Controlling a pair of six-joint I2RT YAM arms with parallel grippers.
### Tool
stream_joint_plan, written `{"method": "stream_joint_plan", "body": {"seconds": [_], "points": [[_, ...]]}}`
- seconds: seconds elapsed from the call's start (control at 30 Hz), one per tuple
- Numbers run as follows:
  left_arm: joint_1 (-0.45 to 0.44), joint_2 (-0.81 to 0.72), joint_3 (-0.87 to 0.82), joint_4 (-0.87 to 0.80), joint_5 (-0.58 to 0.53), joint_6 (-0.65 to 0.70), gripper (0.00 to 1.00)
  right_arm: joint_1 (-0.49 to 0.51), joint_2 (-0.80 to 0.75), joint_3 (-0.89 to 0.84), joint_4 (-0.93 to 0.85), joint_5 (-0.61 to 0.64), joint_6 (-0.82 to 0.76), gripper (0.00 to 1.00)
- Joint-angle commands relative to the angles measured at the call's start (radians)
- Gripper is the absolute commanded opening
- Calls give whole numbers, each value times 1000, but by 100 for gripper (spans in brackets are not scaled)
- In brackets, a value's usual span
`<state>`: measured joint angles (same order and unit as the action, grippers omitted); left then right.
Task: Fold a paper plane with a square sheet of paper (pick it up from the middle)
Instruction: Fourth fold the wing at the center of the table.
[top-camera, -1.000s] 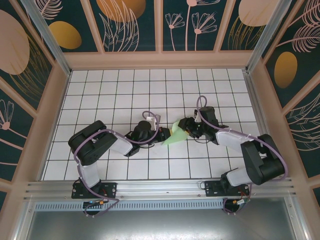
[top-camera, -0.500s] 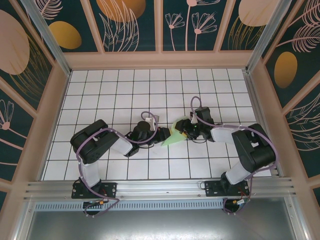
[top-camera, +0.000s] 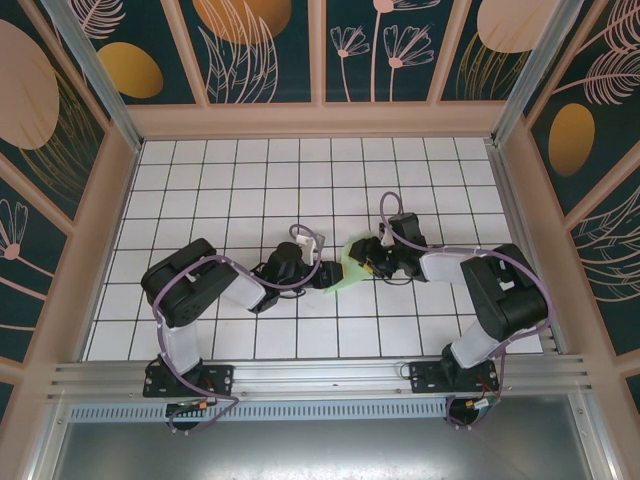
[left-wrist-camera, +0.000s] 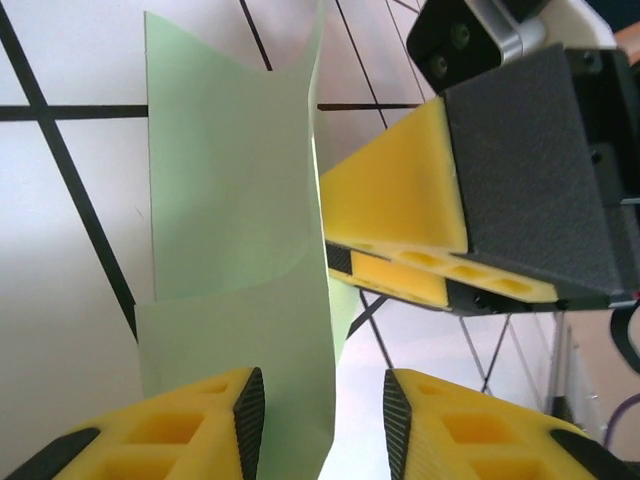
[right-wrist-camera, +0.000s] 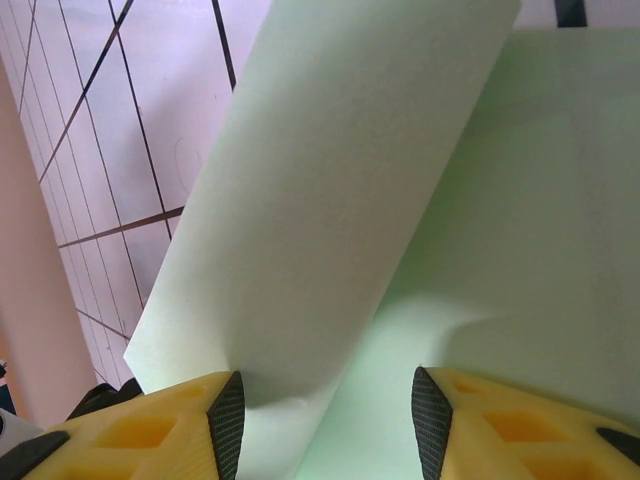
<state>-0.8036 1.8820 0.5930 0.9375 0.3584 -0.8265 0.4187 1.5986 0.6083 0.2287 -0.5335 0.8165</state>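
**Limp green sheet stands half-bent between two sets of fingers**

The square sheet of paper (top-camera: 345, 272) is at the middle of the white gridded worktop (top-camera: 230, 190), between the tips of the two arms. It is partly raised and bent rather than lying flat. In the left wrist view it rises as a tall flap with a second layer lapped over its lower part. In the right wrist view one panel leans across another at a soft, rounded bend, not a pressed crease.

The left fingers (left-wrist-camera: 190, 425) are released. A clear gap shows between their pads, and the sheet's free edge runs up through it, just beside the inner face of one pad. The right fingers (right-wrist-camera: 150, 430) also stand apart, with the bowed paper between them and against one pad. Whether they press it or merely cage it, I cannot tell.

The sheet looks very light and limp, and stiff only along a bend. It will probably flop, spring back from a rounded fold and skate on the smooth tiles. A hard or twisting pinch could crumple or tear it.

The best hold seems to be a flat pinch across both layers close to the bend, near the middle of an edge. A corner would droop. One set of fingers could pin the layers while the other flattens the crease. The main risk is the loose flap sagging and the edges drifting out of line.
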Motion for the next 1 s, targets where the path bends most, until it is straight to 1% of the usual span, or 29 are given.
{"method": "stream_joint_plan", "body": {"seconds": [0.0, 0.1, 0.3, 0.4, 0.5, 0.8, 0.97], "points": [[6, -36, 21, -36, -15, 130, 38, 7, 4, 28, 4, -16, -22, 51], [6, -24, 37, -34, -10, 150, 37, 6, 2, 28, 5, -20, -20, 50], [5, 10, 67, -35, -10, 144, 35, 7, -2, 31, 6, -22, -16, 51], [6, 21, 80, -67, -30, 147, 34, 8, -4, 31, 8, -25, -14, 50], [6, 31, 109, -147, -75, 167, 29, 8, -6, 36, 5, -25, -17, 50], [6, 11, 113, -167, -104, 172, 17, 7, -34, 44, -25, -15, -30, 51], [6, -63, 82, -207, -183, 186, 11, 6, -69, 46, -54, 19, -50, 52]]}}
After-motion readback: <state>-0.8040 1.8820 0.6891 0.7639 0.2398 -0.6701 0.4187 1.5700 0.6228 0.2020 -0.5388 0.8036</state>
